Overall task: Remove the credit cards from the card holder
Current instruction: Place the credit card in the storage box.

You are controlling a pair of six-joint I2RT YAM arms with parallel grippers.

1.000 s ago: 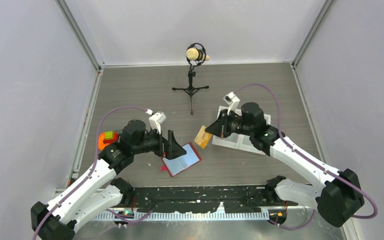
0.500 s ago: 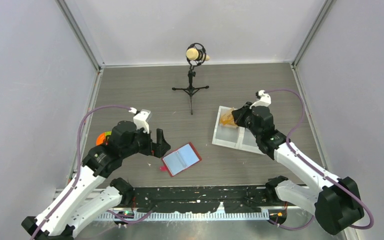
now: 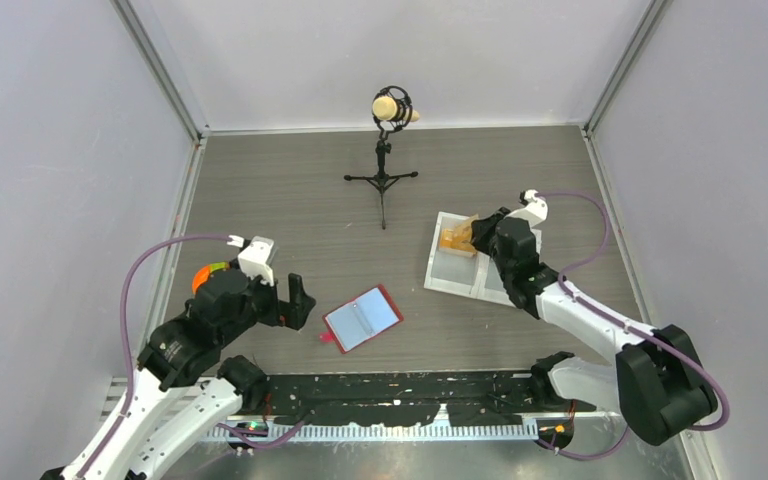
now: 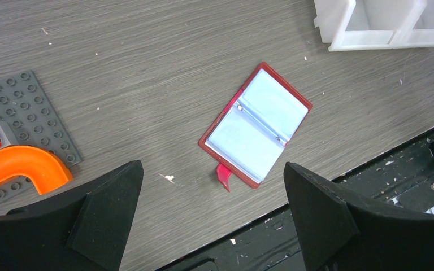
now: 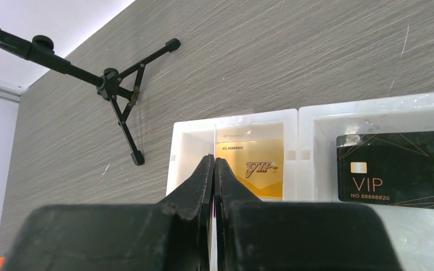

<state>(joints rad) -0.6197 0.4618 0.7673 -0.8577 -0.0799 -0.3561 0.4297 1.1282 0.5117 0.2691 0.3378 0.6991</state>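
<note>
The red card holder (image 3: pixel 362 318) (image 4: pixel 254 125) lies open on the table with its pale blue pockets up, and no card shows in it. My left gripper (image 3: pixel 298 300) (image 4: pixel 212 165) hovers open just left of it, touching nothing. My right gripper (image 3: pixel 472 233) (image 5: pixel 213 160) is shut over the left compartment of the white tray (image 3: pixel 452 278) (image 5: pixel 192 135). A thin credit card (image 5: pixel 213 132) stands edge-on between its fingertips. A gold credit card (image 3: pixel 454 239) (image 5: pixel 254 166) shows in that compartment, and a black one (image 5: pixel 395 166) lies in the right compartment.
A microphone on a small tripod (image 3: pixel 384 150) (image 5: pixel 118 93) stands at the back centre. An orange and green toy (image 3: pixel 210 275) (image 4: pixel 22 166) on a grey studded plate (image 4: pixel 28 113) sits by my left arm. A black rail (image 3: pixel 400 395) runs along the front edge.
My left gripper has drawn back to the left, away from the card holder. My right gripper has carried a gold card from beside the holder over to the tray's left compartment.
</note>
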